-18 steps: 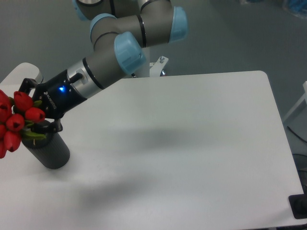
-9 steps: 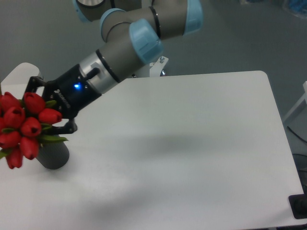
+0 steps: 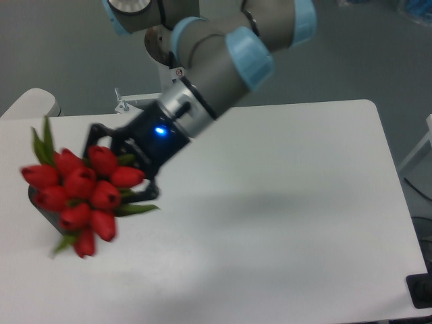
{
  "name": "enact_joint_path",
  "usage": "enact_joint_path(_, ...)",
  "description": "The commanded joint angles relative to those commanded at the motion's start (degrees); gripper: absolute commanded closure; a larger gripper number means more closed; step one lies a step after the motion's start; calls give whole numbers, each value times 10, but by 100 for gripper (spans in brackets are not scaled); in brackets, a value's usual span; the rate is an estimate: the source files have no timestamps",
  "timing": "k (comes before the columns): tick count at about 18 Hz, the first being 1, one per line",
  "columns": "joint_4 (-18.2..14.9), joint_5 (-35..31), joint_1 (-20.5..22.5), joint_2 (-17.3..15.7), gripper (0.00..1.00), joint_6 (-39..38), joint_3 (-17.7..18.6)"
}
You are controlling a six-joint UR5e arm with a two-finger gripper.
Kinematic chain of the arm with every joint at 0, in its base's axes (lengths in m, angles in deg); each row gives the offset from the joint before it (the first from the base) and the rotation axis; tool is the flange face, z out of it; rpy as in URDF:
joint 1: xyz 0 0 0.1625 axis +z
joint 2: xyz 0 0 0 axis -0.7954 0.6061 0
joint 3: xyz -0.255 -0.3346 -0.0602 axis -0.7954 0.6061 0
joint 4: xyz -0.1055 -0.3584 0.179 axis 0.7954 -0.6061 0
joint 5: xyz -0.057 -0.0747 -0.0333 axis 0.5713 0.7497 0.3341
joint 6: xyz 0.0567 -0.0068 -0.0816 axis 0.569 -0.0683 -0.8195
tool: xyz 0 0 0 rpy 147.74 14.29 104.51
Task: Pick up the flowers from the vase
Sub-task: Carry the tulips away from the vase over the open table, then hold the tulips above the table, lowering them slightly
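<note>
Since half a second ago my arm (image 3: 223, 61) has swung rightward and upward over the table (image 3: 283, 202), and the flowers (image 3: 81, 192) have come with it, now sitting farther right and lower in view than before, slightly blurred.

No brand name or writing is readable anywhere; a small red-and-white sticker on the arm's base column is too small to make out, and a blue light glows on my gripper's black body.

At the far left, the flowers are a tight bunch of red tulip buds, roughly nine or ten that I can count, with narrow green leaves poking up at the upper left and out at the lower right and lower left. The buds face the camera, so their stems are hidden behind them. Only a dark sliver of the vase (image 3: 42, 206) shows at the bunch's lower left edge; the buds cover the rest, so I cannot tell whether the stems are clear of its opening.

Just right of the buds, my gripper (image 3: 131, 177) has its black fingers (image 3: 145, 194) reaching in behind the bunch, closed around the flowers where the stems would be, though the contact point itself is hidden by buds.
</note>
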Motion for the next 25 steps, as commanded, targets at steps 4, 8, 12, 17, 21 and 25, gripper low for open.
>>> enact_joint_path(4, -4, -111, 18, 31, 79, 97, 3)
enact_joint_path(8, -7, -180, 21, 44, 80, 130, -2)
enact_joint_path(12, -47, -277, 18, 47, 84, 139, -18)
enact_joint_path(17, -188, -392, 19, 40, 84, 259, -55)
enact_joint_path(21, -195, -413, 17, 49, 84, 260, -56)
enact_joint_path(25, -198, -456, -5, 71, 84, 258, -58)
